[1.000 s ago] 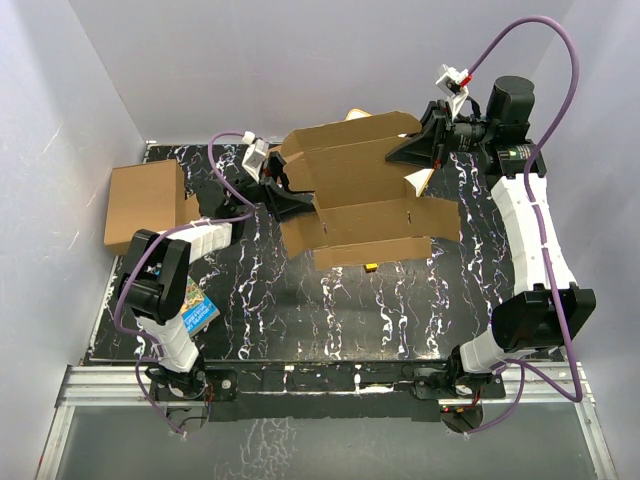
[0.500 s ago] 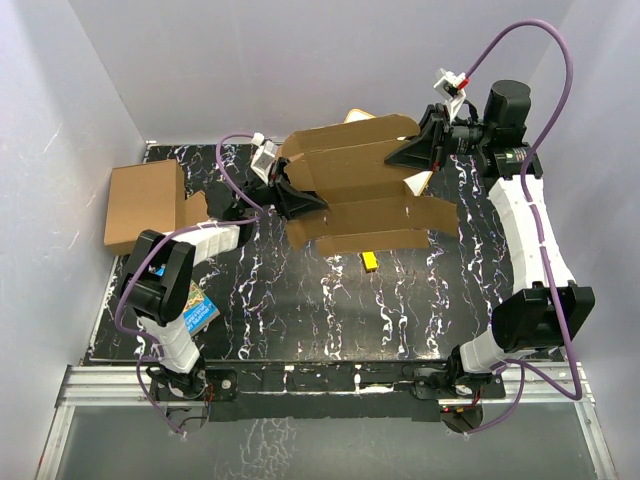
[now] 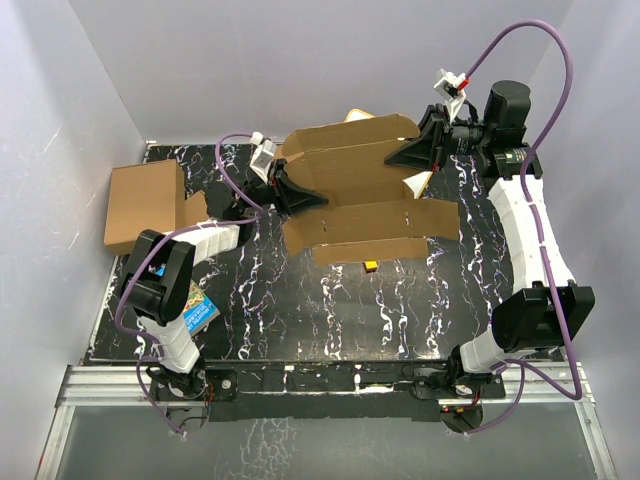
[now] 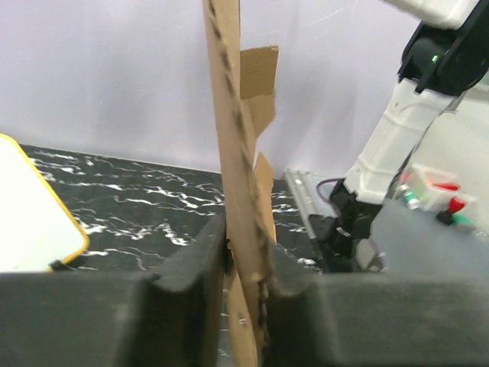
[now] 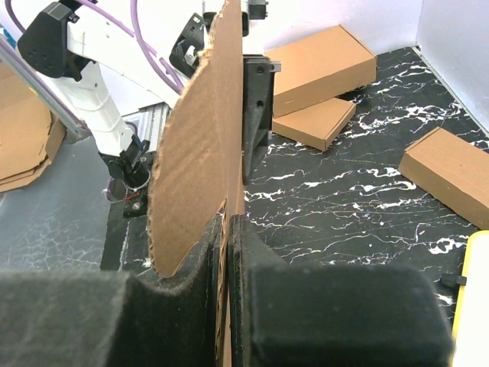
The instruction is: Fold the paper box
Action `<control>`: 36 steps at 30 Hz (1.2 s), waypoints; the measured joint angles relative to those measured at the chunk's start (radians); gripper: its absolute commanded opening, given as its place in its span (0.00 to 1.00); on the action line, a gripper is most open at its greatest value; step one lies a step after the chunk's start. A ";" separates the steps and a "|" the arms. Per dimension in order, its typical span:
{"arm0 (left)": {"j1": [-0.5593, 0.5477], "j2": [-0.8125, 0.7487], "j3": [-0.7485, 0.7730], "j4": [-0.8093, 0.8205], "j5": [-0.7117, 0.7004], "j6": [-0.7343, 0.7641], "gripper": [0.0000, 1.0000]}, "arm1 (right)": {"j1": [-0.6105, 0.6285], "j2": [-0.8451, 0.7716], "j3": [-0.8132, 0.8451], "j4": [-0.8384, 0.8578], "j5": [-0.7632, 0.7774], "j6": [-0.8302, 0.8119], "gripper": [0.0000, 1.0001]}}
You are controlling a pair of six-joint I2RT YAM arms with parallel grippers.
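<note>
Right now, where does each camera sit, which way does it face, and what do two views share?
Top external: above and behind the robot, facing down at the table; left arm and right arm holding the paper box.
Left wrist: looks along the left gripper, shut on the paper box; right arm beyond.
Right wrist: looks along the right gripper, shut on the paper box; left arm beyond.
Shared: top and right wrist both show the brown carton.

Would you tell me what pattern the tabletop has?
The tabletop is black with white veining, clearest from the top external view.
</note>
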 measured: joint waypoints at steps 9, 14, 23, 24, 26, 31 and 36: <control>0.238 -0.049 -0.125 0.000 -0.079 -0.141 0.81 | -0.049 -0.032 -0.099 -0.062 0.036 -0.123 0.08; 0.459 -0.103 -0.142 -0.011 -0.082 -0.274 0.83 | -0.046 -0.032 -0.158 -0.232 0.112 -0.324 0.08; 0.285 -0.312 0.158 -0.817 -0.048 0.311 0.88 | -0.003 -0.027 -0.170 -0.438 0.212 -0.569 0.08; 0.237 -0.312 0.239 -0.969 -0.070 0.432 0.87 | 0.008 -0.024 -0.169 -0.449 0.219 -0.584 0.08; 0.163 -0.308 0.346 -1.186 -0.096 0.614 0.86 | 0.032 -0.015 -0.166 -0.474 0.230 -0.612 0.08; 0.109 -0.288 0.402 -1.476 -0.093 0.894 0.81 | 0.065 0.013 -0.141 -0.523 0.242 -0.658 0.08; 0.107 -0.211 0.402 -1.601 -0.076 1.009 0.78 | 0.066 0.016 -0.124 -0.542 0.246 -0.679 0.08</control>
